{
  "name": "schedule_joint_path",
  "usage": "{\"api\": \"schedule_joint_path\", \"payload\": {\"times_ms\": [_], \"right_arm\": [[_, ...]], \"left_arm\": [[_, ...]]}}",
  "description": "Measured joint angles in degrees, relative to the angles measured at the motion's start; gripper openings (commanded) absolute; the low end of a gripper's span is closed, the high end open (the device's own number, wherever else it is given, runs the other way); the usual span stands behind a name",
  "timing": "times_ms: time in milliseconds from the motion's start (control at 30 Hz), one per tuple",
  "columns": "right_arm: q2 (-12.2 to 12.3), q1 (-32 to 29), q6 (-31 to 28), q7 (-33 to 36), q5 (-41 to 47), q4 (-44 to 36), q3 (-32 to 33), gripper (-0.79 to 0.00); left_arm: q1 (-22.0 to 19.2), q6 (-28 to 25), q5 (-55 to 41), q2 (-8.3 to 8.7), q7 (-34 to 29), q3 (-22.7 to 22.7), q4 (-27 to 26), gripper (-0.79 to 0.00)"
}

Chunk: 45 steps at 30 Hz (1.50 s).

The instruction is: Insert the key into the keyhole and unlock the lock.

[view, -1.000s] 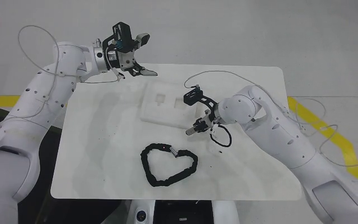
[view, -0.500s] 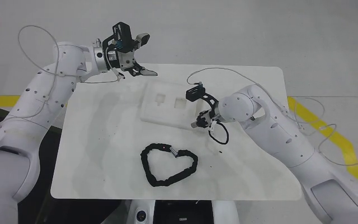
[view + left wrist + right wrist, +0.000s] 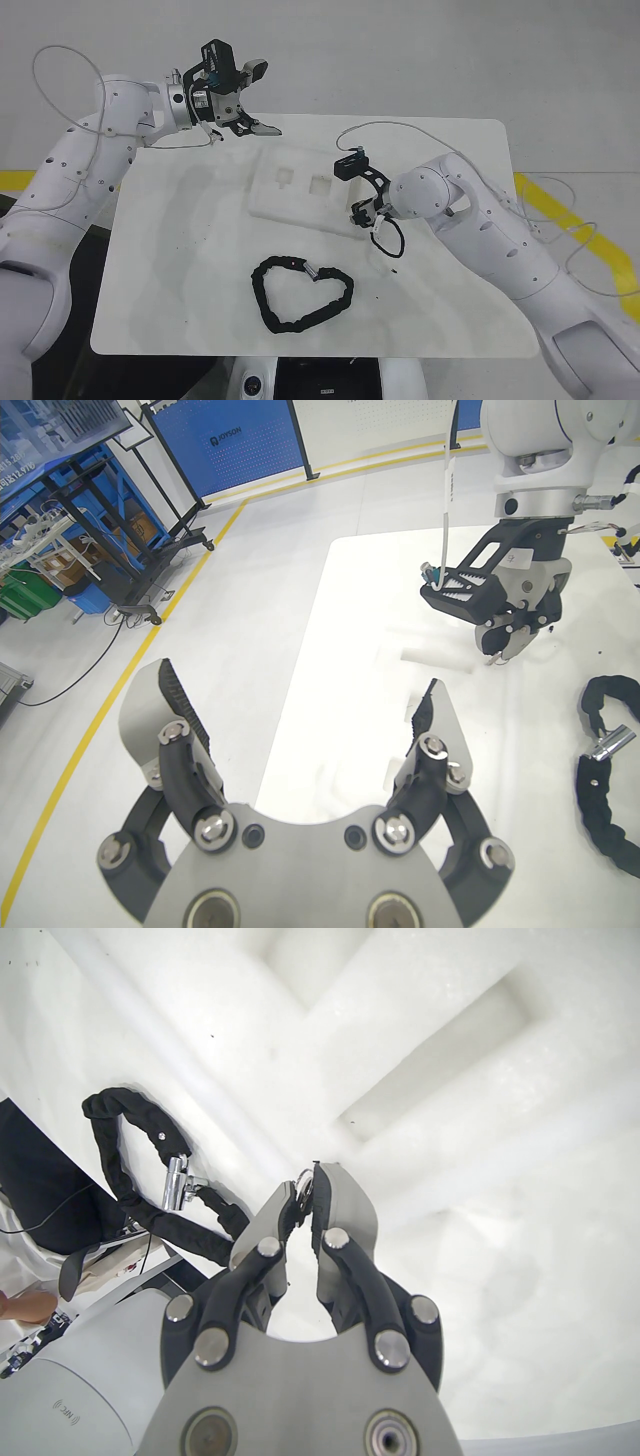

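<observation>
The key (image 3: 304, 1184) sat pinched between the tips of the right hand (image 3: 301, 1209), which we found clenched on it just over the near edge of the white foam tray (image 3: 285, 195). The chain lock (image 3: 300, 295) lay apart from it in a heart-shaped loop on the bench (image 3: 170, 260), nearer the robot, with its silver cylinder (image 3: 318, 270) at the top of the loop. We saw the left hand (image 3: 300, 695) released, its fingers spread wide, over the bench's far edge, well apart from the lock.
</observation>
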Motion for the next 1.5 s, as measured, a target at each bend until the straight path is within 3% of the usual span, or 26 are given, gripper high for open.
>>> {"api": "schedule_joint_path", "payload": {"times_ms": [467, 700, 1033, 1267, 1500], "right_arm": [[0.2, 0.5, 5.5, 1.3, -9.2, -3.9, 0.5, -0.785], [1.0, -0.6, 5.5, 3.2, -10.9, -7.3, 3.3, -0.785], [3.1, -6.6, -1.4, -0.3, -5.2, -10.2, 12.5, -0.785], [4.9, -11.9, -11.1, -4.4, 3.5, -10.0, 21.4, -0.785], [6.3, -17.1, -15.3, -7.3, 9.6, -11.2, 28.8, -0.785]], "left_arm": [[0.0, 0.0, 0.0, 0.0, 0.0, 0.0, 0.0, 0.0], [0.0, 0.0, 0.0, 0.0, 0.0, 0.0, 0.0, 0.0], [0.0, 0.0, 0.0, 0.0, 0.0, 0.0, 0.0, 0.0], [0.0, 0.0, 0.0, 0.0, 0.0, 0.0, 0.0, 0.0], [0.0, 0.0, 0.0, 0.0, 0.0, 0.0, 0.0, 0.0]]}}
